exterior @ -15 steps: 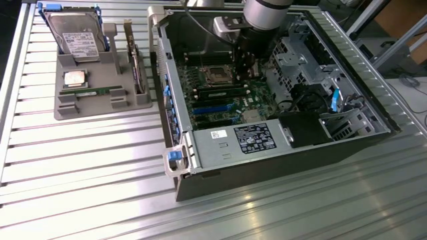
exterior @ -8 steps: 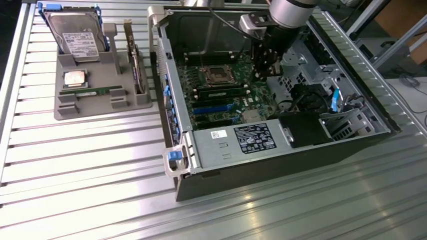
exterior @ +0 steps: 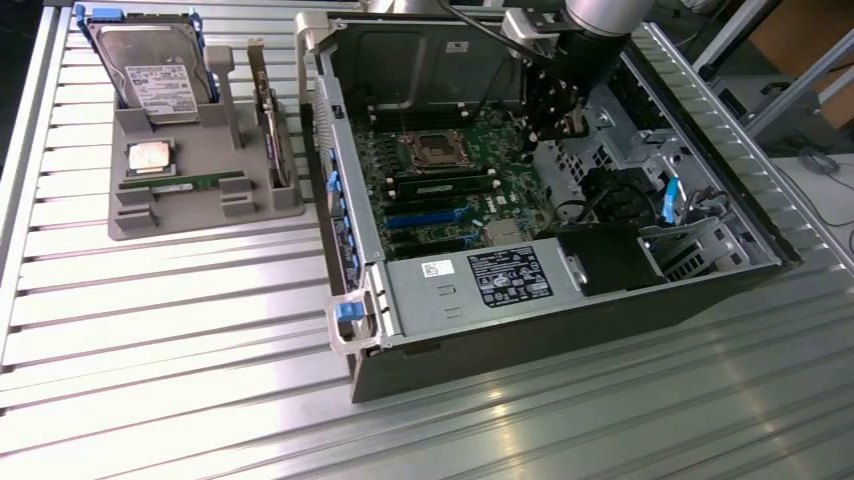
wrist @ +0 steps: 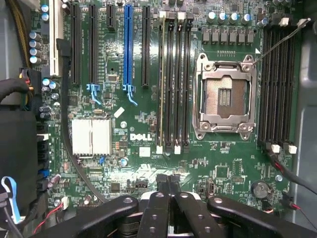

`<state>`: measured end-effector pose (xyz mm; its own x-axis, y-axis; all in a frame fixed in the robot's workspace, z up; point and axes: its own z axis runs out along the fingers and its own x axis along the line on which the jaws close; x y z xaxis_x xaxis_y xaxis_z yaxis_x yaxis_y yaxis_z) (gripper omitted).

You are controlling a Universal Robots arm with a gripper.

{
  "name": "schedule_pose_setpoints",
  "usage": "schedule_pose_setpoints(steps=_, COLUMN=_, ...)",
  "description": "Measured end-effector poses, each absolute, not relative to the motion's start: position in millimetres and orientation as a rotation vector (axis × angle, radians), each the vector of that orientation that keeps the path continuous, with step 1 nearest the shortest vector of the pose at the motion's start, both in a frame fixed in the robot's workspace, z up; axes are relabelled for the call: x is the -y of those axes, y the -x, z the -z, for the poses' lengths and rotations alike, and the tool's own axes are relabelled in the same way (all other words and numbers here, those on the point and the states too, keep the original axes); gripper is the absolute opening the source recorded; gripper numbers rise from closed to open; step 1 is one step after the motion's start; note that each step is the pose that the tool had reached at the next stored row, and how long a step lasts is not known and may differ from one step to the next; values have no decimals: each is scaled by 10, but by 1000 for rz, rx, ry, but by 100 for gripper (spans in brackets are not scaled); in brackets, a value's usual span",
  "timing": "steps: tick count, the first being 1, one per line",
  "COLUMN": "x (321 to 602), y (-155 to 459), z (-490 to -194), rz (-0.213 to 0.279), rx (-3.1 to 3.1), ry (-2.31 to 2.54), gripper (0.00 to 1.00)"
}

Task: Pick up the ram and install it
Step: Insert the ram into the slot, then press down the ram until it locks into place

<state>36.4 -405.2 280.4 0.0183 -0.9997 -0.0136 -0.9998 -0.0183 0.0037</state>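
Note:
A ram stick (exterior: 183, 183), thin and green, lies flat in the grey holder (exterior: 200, 215) at the exterior view's left, far from the arm. My gripper (exterior: 566, 122) hangs inside the open computer case (exterior: 400, 300), above the motherboard (exterior: 447, 215). In the wrist view my gripper (wrist: 168, 179) is shut, its black fingers pressed together with nothing between them. It hovers over the board's edge, short of the four memory slots (wrist: 174, 79). A thin pale-edged stick (wrist: 162, 79) stands seated in the slot nearest the blue connector.
The holder also carries a hard drive (exterior: 158, 70), a square silver processor (exterior: 147, 156) and an upright expansion card (exterior: 274, 130). The open CPU socket (wrist: 225, 96) sits beside the slots. A power supply (exterior: 474, 285) and cables (exterior: 601, 195) crowd the case.

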Motion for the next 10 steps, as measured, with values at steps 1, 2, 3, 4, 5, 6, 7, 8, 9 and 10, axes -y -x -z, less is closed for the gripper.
schedule_pose_setpoints(steps=1, x=4052, y=-365, z=-2804, rz=-19, rx=-2196, ry=2236, gripper=11)
schedule_pose_setpoints(steps=2, x=4052, y=-365, z=-2804, rz=-20, rx=-2196, ry=2236, gripper=11)
schedule_pose_setpoints(steps=3, x=4052, y=-366, z=-2806, rz=-19, rx=-2196, ry=2237, gripper=11)
schedule_pose_setpoints(steps=4, x=4052, y=-366, z=-2805, rz=-19, rx=-2196, ry=2237, gripper=11)
schedule_pose_setpoints(steps=5, x=4052, y=-364, z=-2805, rz=-19, rx=-2196, ry=2237, gripper=11)
schedule_pose_setpoints(steps=6, x=4053, y=-349, z=-2797, rz=-19, rx=-2196, ry=2237, gripper=11)
schedule_pose_setpoints(steps=7, x=4054, y=-300, z=-2766, rz=-19, rx=-2196, ry=2237, gripper=11)
schedule_pose_setpoints(steps=8, x=4054, y=-258, z=-2739, rz=-19, rx=-2196, ry=2237, gripper=11)
schedule_pose_setpoints(steps=9, x=4054, y=-207, z=-2721, rz=-19, rx=-2196, ry=2237, gripper=11)
schedule_pose_setpoints(steps=10, x=4055, y=-157, z=-2701, rz=-19, rx=-2196, ry=2237, gripper=11)
